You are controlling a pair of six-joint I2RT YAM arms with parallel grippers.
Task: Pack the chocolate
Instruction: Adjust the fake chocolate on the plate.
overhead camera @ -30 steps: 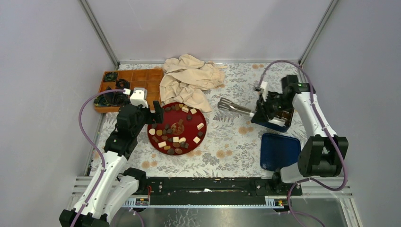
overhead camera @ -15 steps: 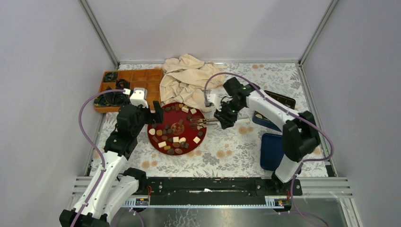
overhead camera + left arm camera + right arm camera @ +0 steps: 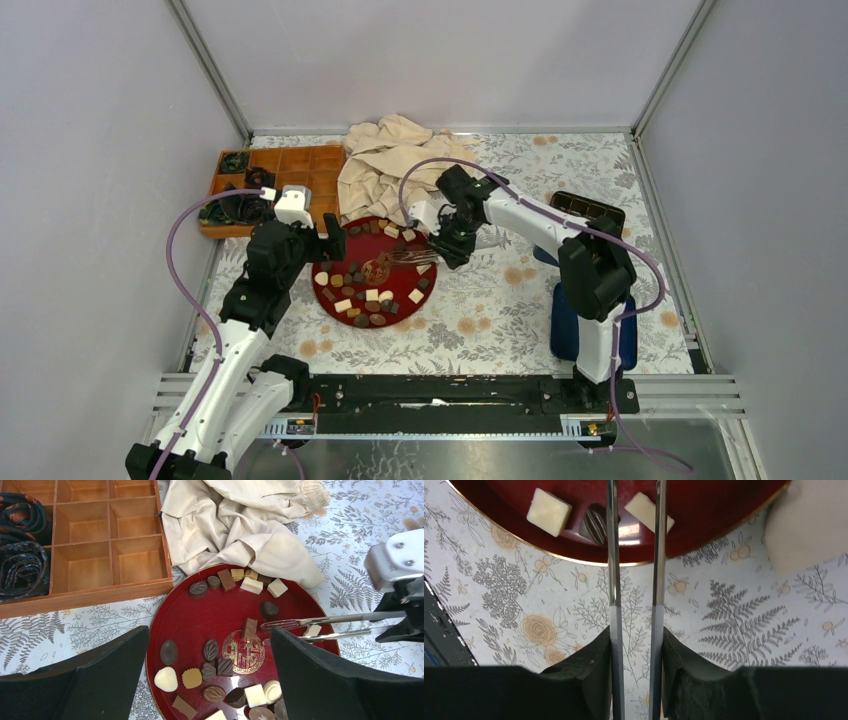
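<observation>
Chocolate pieces lie on the red plate in the middle of the bench. By the plate's left side the left hand hangs wide open, holding nothing. From the right, the right hand grips metal tongs, with their tips over the plate.

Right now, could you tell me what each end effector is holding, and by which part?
The right end effector grips tongs, squeezing both arms near the handle end; the left end effector is open and empty.
</observation>
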